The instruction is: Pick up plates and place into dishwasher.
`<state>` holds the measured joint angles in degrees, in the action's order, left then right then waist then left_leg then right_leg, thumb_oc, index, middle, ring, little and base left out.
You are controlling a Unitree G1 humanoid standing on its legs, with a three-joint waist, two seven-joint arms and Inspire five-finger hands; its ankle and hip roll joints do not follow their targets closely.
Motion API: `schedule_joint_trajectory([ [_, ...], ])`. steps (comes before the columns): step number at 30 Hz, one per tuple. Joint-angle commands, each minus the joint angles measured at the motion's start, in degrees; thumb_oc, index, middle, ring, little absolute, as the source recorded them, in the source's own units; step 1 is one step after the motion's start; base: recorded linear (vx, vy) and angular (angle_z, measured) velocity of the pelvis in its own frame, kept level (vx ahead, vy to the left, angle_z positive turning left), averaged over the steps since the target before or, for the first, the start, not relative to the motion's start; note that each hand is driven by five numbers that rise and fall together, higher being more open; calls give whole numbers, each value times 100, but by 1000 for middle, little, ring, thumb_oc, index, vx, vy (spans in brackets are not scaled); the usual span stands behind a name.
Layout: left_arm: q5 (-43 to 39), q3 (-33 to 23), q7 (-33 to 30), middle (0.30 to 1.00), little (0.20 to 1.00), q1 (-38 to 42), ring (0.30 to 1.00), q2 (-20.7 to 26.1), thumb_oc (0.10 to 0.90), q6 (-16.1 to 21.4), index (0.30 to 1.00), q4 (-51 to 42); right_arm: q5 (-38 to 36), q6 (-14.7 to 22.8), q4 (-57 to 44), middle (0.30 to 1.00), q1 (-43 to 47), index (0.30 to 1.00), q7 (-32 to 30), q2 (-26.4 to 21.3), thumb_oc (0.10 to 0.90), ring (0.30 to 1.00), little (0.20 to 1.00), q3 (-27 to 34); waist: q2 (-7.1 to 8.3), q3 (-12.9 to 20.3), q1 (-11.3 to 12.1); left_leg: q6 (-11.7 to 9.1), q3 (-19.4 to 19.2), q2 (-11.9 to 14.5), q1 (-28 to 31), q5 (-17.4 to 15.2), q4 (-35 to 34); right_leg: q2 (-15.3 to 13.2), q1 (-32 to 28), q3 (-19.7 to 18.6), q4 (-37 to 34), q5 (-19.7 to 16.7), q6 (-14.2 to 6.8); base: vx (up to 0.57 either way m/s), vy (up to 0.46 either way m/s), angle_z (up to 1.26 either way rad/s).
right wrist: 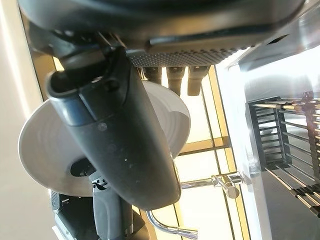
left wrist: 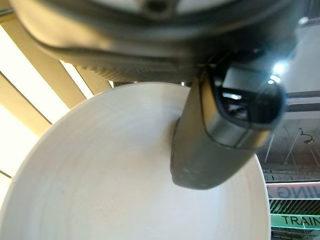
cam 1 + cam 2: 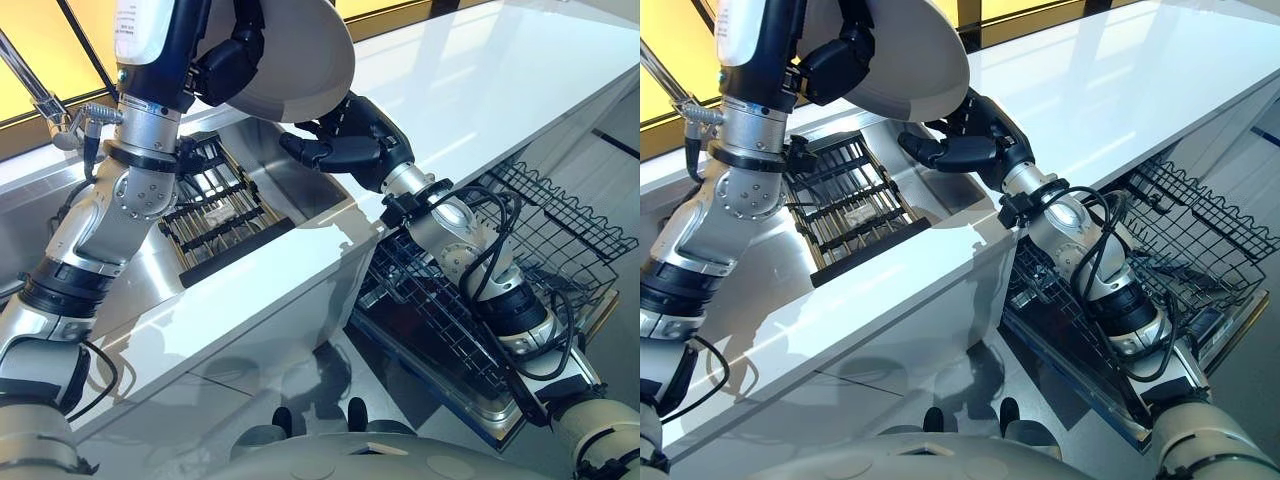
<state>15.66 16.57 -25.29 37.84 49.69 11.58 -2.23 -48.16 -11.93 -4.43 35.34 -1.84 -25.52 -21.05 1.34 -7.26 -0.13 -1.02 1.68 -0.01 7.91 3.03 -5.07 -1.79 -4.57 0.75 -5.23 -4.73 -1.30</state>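
A white plate (image 3: 300, 55) is held up above the sink, tilted, with my left hand (image 3: 228, 62) shut on its rim. In the left wrist view the thumb (image 2: 215, 145) presses on the plate's face (image 2: 100, 175). My right hand (image 3: 345, 140) hovers just under the plate's lower edge, open, with fingers stretched toward it and the thumb apart. The right wrist view shows the plate (image 1: 167, 117) beyond the fingers (image 1: 175, 75); I cannot tell whether they touch it. The dishwasher's wire rack (image 3: 560, 235) stands pulled out below the counter, under my right forearm.
A steel sink (image 3: 160, 280) holds a black slatted dish rack (image 3: 215, 215). A faucet (image 3: 40, 100) rises at the far left. The glossy white counter (image 3: 480, 80) runs to the right, above the dishwasher's open door (image 3: 480, 410).
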Motion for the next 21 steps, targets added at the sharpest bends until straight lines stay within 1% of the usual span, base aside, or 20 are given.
schedule_joint_trajectory([
  [1, -48, 170, -57, 300, 200, 729, 300, -205, 100, 293, 300, -217, -141, 642, -297, 900, 533, 900, 113, 490, 800, 900, 900, 45, 14, 837, 40, 233, -97, -393, -108, -193, 65, 74, -153, 161, 92, 104, -92, 0, 0, 0],
  [4, -35, 197, 46, 300, 200, 683, 300, -278, 100, 267, 300, -197, -63, 805, -318, 900, 530, 900, 51, 547, 800, 900, 900, 64, 8, 834, 38, 240, -106, -397, -107, -191, 64, 71, -158, 163, 87, 98, -92, 0, 0, 0],
  [6, -30, 221, 113, 300, 200, 632, 300, -325, 100, 258, 300, -155, -31, 980, -338, 900, 500, 900, -28, 607, 800, 900, 900, 89, -1, 825, 43, 245, -104, -401, -108, -193, 66, 65, -155, 166, 85, 91, -95, 0, 0, 0],
  [9, -7, 134, 270, 300, 200, 416, 300, -356, 100, 301, 300, -149, 199, 1355, -431, 900, 433, 900, -225, 654, 800, 900, 900, 244, -14, 827, 60, 251, -108, -407, -113, -191, 63, 55, -148, 169, 64, 67, -108, 0, 0, 0],
  [10, -1, 97, 329, 300, 200, 334, 300, -367, 100, 307, 300, -146, 224, 1408, -476, 900, 414, 900, -253, 673, 800, 900, 900, 307, -19, 829, 64, 252, -108, -409, -114, -193, 58, 53, -143, 169, 55, 60, -113, 0, 0, 0],
  [12, 42, 39, 406, 300, 200, 216, 300, -393, 100, 299, 300, -127, 309, 1449, -532, 900, 399, 900, -274, 700, 800, 900, 900, 368, -31, 829, 71, 255, -111, -411, -120, -196, 56, 49, -134, 172, 50, 55, -117, 0, 0, 0],
  [15, 73, -20, 449, 300, 200, 89, 300, -378, 100, 327, 300, -68, 246, 1437, -612, 900, 345, 900, -259, 713, 800, 900, 900, 398, -44, 825, 84, 265, -113, -414, -131, -189, 57, 40, -125, 181, 59, 53, -120, 0, 0, 0],
  [21, 26, -110, 441, 300, 200, -20, 300, -296, 100, 295, 300, 81, -347, 1322, -619, 900, 196, 900, 8, 718, 800, 900, 900, 374, -43, 820, 116, 267, -129, -412, -140, -174, 61, 13, -137, 274, 75, 65, -120, 0, 0, 0],
])
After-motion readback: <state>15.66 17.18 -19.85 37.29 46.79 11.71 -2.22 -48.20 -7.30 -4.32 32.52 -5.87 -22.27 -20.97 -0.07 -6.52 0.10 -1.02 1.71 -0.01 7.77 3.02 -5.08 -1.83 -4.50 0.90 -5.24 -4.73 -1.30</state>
